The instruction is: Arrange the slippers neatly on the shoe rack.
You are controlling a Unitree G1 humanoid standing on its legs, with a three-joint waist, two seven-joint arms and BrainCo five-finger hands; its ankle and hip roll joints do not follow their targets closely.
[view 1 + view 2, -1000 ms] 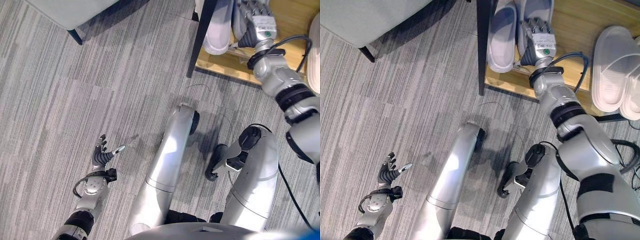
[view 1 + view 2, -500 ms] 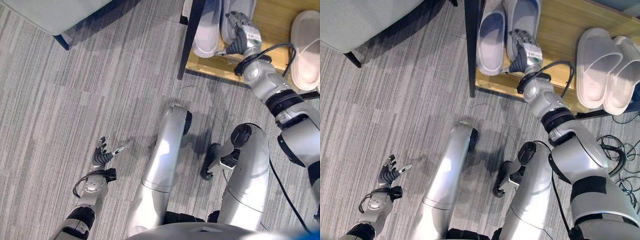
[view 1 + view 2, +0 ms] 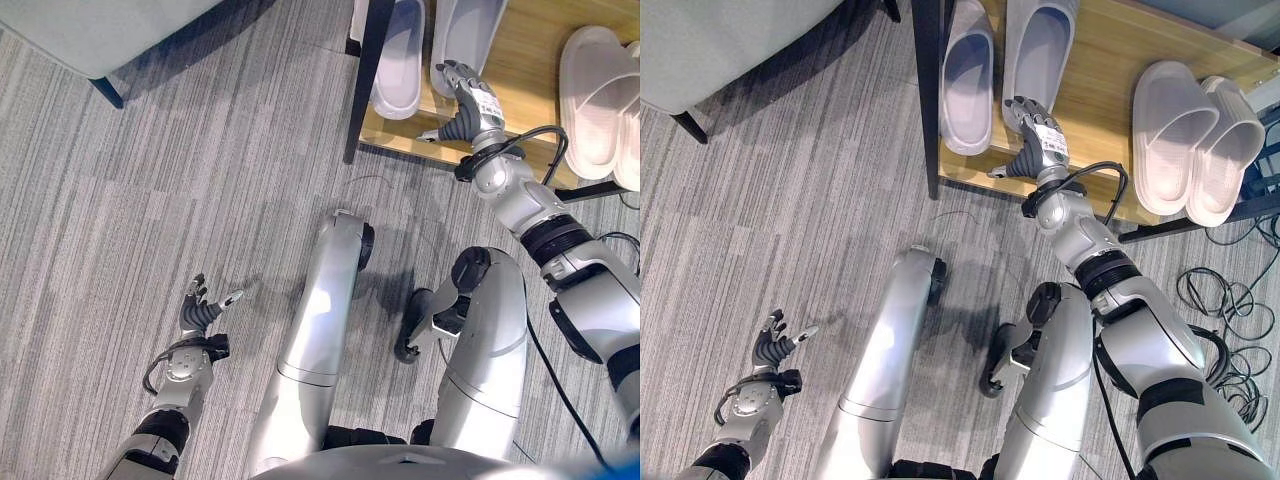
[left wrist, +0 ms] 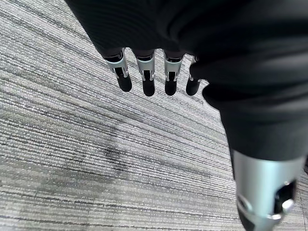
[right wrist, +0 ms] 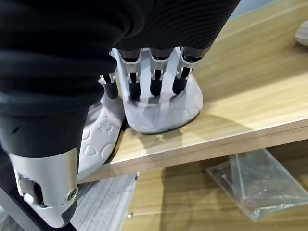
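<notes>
Now | grey slippers (image 3: 1002, 70) side by side on shoe rack (image 3: 1110, 80), toes away (lengthwise) | right hand (image 3: 1033, 145) relaxed, empty | left hand (image 3: 200, 312) relaxed

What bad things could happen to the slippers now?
The pale grey slipper under the right hand has its heel close to the wooden shelf's front edge; a pull backward might tip it off. Its twin lies right beside it, so a sideways nudge could knock that one crooked. The left hand hangs over the carpet, too far away to help.
</notes>
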